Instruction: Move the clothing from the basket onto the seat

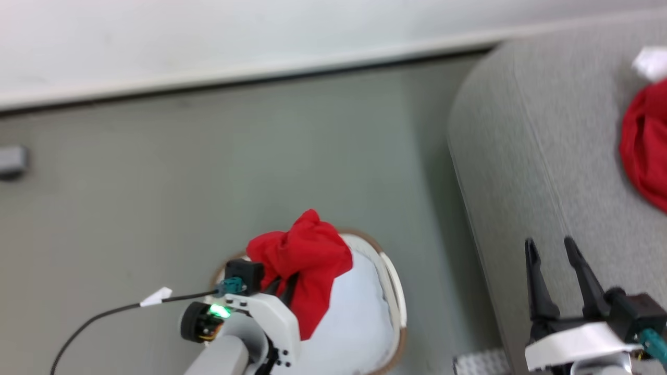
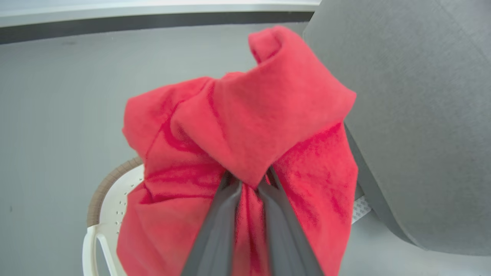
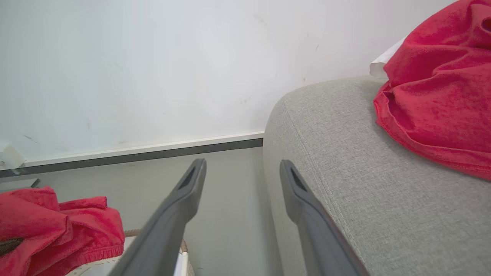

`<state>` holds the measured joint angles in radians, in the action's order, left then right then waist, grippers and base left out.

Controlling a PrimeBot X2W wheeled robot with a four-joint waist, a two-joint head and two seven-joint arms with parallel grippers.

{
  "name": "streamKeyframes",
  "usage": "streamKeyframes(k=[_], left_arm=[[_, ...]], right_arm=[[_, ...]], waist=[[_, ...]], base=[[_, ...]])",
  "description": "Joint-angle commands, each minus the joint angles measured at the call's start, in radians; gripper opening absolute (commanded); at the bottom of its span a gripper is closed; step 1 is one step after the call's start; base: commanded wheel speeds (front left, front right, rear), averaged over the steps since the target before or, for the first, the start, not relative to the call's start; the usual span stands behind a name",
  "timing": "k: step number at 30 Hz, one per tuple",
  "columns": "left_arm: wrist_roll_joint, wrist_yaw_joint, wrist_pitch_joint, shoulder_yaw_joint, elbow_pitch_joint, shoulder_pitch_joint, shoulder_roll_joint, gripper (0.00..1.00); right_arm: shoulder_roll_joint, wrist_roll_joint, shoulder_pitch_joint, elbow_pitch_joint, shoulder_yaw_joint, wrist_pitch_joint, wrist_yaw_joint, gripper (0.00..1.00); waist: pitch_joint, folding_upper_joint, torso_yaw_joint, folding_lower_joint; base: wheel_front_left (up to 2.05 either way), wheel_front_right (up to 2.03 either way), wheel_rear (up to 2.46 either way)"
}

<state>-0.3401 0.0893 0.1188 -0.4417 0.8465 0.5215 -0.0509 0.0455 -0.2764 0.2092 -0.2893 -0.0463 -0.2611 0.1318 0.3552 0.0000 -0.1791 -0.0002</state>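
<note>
Red clothing [image 2: 245,115] in left tool [image 2: 249,180] (above cream basket [image 2: 107,214])

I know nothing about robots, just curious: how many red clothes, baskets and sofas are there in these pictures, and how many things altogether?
Red clothing: 2 (held garment pinched in the left tool; lying garment)
Basket: 1
Sofa: 1
Total: 4
</note>
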Motion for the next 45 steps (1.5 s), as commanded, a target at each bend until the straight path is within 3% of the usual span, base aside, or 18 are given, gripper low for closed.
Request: streamKeyframes(k=[1, 11, 22, 27, 33, 38, 45], left_arm=[[-0.037, -0.018, -0.007, -0.023, -0.041, -0.031, -0.001, 0.0], [-0.112, -0.137, -0.041, -0.068, -0.302, -0.073, -0.001, 0.0], [-0.11, -0.202, -0.121, -0.052, -0.651, -0.081, -0.045, 0.0], [-0.105, -0.218, -0.154, -0.057, -0.729, -0.089, -0.057, 0.0], [-0.104, -0.231, -0.183, -0.072, -0.785, -0.099, -0.055, 0.0], [-0.106, -0.228, -0.19, -0.093, -0.797, -0.091, -0.047, 0.0], [-0.117, -0.223, -0.184, -0.118, -0.793, -0.075, -0.035, 0.0]], right_arm=[[0.005, 0.014, -0.038, -0.01, 0.009, -0.002, -0.002, 1.0], [0.005, 0.026, -0.145, -0.025, -0.016, -0.002, -0.002, 1.0], [0.004, 0.044, -0.176, -0.008, -0.099, -0.002, -0.002, 1.0], [0.004, 0.052, -0.177, 0.005, -0.143, -0.002, -0.002, 1.0], [0.004, 0.055, -0.149, 0.019, -0.285, -0.002, -0.002, 1.0], [0.006, 0.003, -0.037, -0.04, -0.512, -0.002, -0.002, 1.0], [0.005, -0.059, 0.103, -0.111, -0.624, -0.002, -0.002, 1.0]], waist=[[-0.169, 0.0, 0.101, 0.0002], [-0.353, 0.0, 0.149, 0.0002], [-0.405, 0.0, 0.154, 0.0002], [-0.412, 0.0, 0.148, 0.0002], [-0.41, 0.0, 0.149, 0.0002], [-0.4, 0.0, 0.158, 0.0002], [-0.388, 0.0, 0.172, 0.0002]], base=[[0.0, 0.0, 0.0], [0.0, 0.0, 0.0], [0.0, 0.0, 0.0], [0.0, 0.0, 0.0], [0.0, 0.0, 0.0], [0.0, 0.0, 0.0], [0.0, 0.0, 0.0]])
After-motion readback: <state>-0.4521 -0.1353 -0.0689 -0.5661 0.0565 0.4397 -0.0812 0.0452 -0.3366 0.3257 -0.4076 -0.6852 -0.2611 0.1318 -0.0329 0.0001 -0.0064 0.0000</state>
